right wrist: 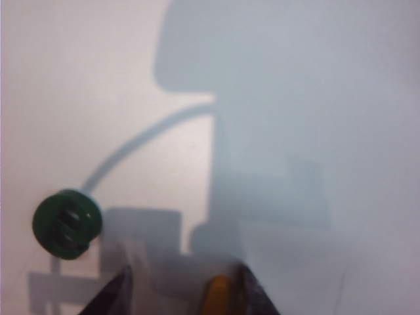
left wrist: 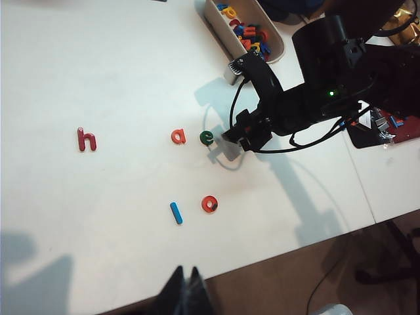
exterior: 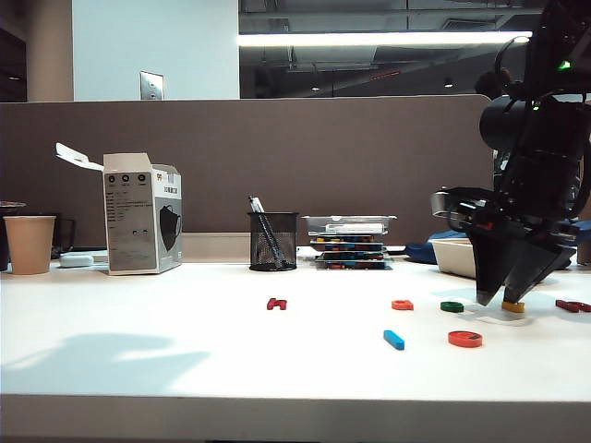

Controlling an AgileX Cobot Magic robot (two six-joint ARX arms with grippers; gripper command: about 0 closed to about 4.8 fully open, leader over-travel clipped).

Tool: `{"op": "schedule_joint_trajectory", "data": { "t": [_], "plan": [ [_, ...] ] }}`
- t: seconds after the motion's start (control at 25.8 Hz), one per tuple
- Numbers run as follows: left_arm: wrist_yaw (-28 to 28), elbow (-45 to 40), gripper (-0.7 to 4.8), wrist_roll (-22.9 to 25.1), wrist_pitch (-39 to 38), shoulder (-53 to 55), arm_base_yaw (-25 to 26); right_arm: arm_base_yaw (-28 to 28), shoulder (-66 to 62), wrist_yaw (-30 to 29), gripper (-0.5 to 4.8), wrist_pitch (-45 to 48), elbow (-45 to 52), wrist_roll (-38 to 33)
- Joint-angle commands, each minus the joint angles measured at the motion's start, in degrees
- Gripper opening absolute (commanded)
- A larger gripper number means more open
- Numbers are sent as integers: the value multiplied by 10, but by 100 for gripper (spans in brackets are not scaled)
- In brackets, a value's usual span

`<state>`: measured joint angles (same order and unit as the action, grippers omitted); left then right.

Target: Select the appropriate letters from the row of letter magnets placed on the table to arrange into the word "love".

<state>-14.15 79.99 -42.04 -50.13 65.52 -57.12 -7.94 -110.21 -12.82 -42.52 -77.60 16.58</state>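
The yellow letter (exterior: 513,305) lies on the table (exterior: 138,351) at far right, just right of the green letter (exterior: 452,306) — bracketed by the right tool (exterior: 500,301), spread and not yet clamped. The "v" pickup is judged underway; closing comes next. The left tool (left wrist: 186,287) hangs clear, shut and empty.

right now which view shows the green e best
The left wrist view: the green e reads clearly as a letter, beside the right gripper. The right wrist view shows it close but blurred; the exterior view only edge-on.
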Motion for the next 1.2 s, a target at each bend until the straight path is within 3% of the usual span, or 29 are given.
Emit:
{"op": "schedule_joint_trajectory", "data": {
  "t": [0.04,0.27,0.35,0.39,0.89,1.2],
  "plan": [
    [-2,2,-4,3,4,-1,1,0,2,13,198,-9,-1,2],
    [-2,2,-4,3,5,-1,1,0,2,14,198,-15,-1,1],
    [-2,2,-4,3,4,-1,1,0,2,14,123,-19,-1,1],
    [-2,2,-4,3,4,-1,1,0,2,14,115,-20,-1,1],
    [-2,2,-4,3,5,-1,1,0,1,41,114,-23,-1,1],
    [-2,2,-4,3,5,-1,1,0,1,55,75,-22,-1,1]
  ]
}}
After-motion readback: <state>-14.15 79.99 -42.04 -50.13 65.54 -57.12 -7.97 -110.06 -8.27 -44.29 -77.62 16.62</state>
